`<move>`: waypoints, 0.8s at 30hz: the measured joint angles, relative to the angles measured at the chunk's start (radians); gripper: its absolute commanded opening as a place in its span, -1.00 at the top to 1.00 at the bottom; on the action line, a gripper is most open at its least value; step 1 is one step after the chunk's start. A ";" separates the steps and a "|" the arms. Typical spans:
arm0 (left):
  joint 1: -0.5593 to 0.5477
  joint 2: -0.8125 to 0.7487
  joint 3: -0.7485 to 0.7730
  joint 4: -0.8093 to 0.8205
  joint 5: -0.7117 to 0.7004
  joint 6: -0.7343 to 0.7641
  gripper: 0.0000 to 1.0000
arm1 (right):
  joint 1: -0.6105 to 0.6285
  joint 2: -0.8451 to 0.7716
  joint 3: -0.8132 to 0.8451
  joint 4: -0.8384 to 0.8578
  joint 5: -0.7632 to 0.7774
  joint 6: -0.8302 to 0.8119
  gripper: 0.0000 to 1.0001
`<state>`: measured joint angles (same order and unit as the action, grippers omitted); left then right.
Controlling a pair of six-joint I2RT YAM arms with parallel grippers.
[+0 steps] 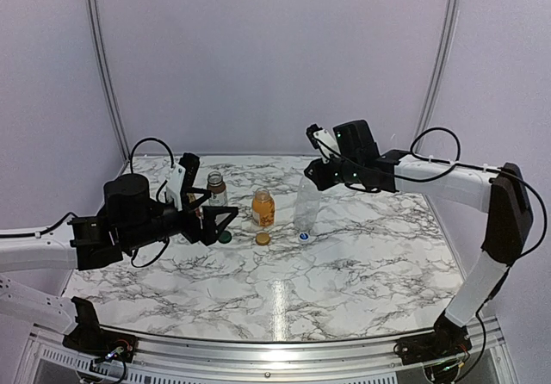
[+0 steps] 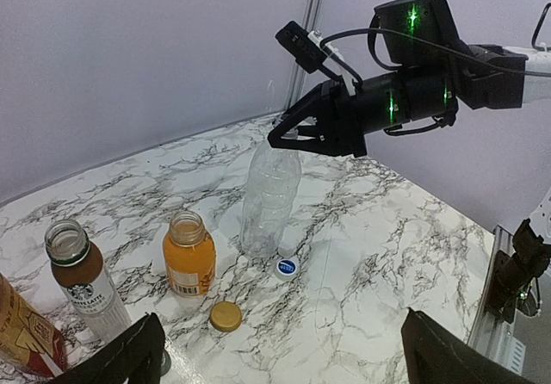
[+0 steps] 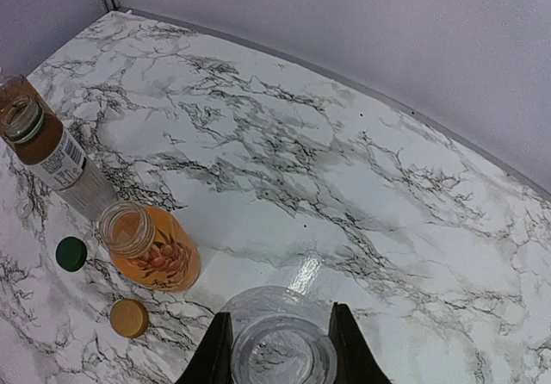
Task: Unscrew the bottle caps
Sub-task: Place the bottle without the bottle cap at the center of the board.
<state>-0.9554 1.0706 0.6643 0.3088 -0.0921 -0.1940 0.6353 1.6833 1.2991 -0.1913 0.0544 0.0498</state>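
From the top camera, three bottles stand in a row on the marble table (image 1: 362, 263). These are a Starbucks bottle (image 1: 215, 188), an orange juice bottle (image 1: 263, 208) and a tall clear bottle (image 1: 306, 205). In front of them lie a dark green cap (image 1: 225, 238), an orange cap (image 1: 263, 238) and a white and blue cap (image 1: 304, 237), each apart from its bottle. The left gripper (image 1: 219, 212) is just beside the Starbucks bottle, with its jaws spread wide. The right gripper (image 1: 310, 177) is at the top of the tall clear bottle.

In the left wrist view, the left gripper (image 2: 280, 332) shows two fingers far apart at the bottom edge, with nothing between them. The Starbucks bottle (image 2: 82, 276) and the orange juice bottle (image 2: 189, 253) both stand upright with open mouths. A red-labelled bottle (image 2: 26, 332) is cut by the lower left corner. The orange cap (image 2: 225, 316) lies near the juice bottle, and the white and blue cap (image 2: 287, 268) lies at the foot of the tall clear bottle (image 2: 269, 196). The right gripper (image 2: 288, 136) has its tips on the mouth of that bottle.

In the right wrist view, the right gripper (image 3: 281, 349) has its jaws pinching the open neck of the tall clear bottle (image 3: 280, 302) from both sides. To the left stand the orange juice bottle (image 3: 151, 250) and the Starbucks bottle (image 3: 47, 147). The dark green cap (image 3: 71, 253) and the orange cap (image 3: 129, 318) lie flat on the table.
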 measured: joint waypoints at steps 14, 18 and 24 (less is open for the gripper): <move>0.000 0.002 0.000 0.000 -0.007 0.008 -0.98 | 0.000 0.015 0.000 0.034 0.001 -0.021 0.45; 0.000 0.002 0.000 0.000 -0.014 0.016 -0.98 | 0.000 0.016 0.000 0.033 0.000 -0.029 0.17; 0.000 0.002 0.000 0.000 -0.034 0.022 -0.98 | 0.000 0.018 0.002 0.031 -0.004 -0.034 -0.25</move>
<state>-0.9554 1.0725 0.6643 0.3088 -0.1261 -0.1722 0.6353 1.7016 1.3006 -0.1604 0.0502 0.0158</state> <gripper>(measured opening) 0.989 0.534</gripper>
